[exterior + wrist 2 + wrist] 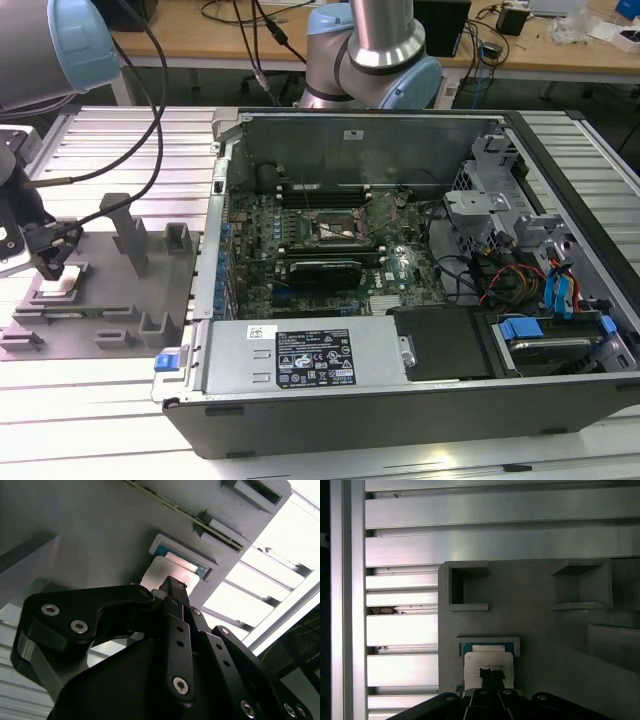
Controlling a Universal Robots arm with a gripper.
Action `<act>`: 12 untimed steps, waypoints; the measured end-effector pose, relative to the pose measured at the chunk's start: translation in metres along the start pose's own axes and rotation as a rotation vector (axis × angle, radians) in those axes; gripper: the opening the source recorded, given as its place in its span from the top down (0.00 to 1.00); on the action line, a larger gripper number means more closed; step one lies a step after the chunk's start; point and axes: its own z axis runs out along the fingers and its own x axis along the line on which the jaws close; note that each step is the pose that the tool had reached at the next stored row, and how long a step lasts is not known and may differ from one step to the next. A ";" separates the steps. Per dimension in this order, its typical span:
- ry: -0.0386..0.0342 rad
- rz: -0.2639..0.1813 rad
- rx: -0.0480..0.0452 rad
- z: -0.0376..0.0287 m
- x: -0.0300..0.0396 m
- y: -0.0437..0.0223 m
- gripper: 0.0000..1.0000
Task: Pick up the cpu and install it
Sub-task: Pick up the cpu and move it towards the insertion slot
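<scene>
The cpu (62,286) is a small pale square chip lying flat in a framed recess of the grey fixture plate (120,300), at the exterior view's left. Both wrist views show the cpu (159,575) (481,661) with a teal edge at one side. My gripper (50,264) hangs right over it. The black fingers come together into one narrow tip (172,586) (492,674) at the chip's top face, shut, with nothing between them. I cannot tell whether the tip touches the chip. The dark socket frame (335,232) sits in the middle of the motherboard.
The open computer case (400,130) fills the exterior view's right, with a labelled silver box (300,356) at its front. Upright grey posts (128,232) and small pockets (465,586) rise from the fixture plate. Black cables (150,90) loop above it. Ribbed aluminium table (400,630) surrounds everything.
</scene>
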 end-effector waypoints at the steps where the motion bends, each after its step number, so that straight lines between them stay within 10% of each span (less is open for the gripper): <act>1: -0.0001 0.000 -0.0001 0.0000 0.0000 0.0000 0.83; 9: -0.0001 0.000 0.0000 0.0000 0.0000 0.0000 0.40; 12: -0.0002 0.000 -0.0002 0.0032 -0.0001 -0.0001 0.40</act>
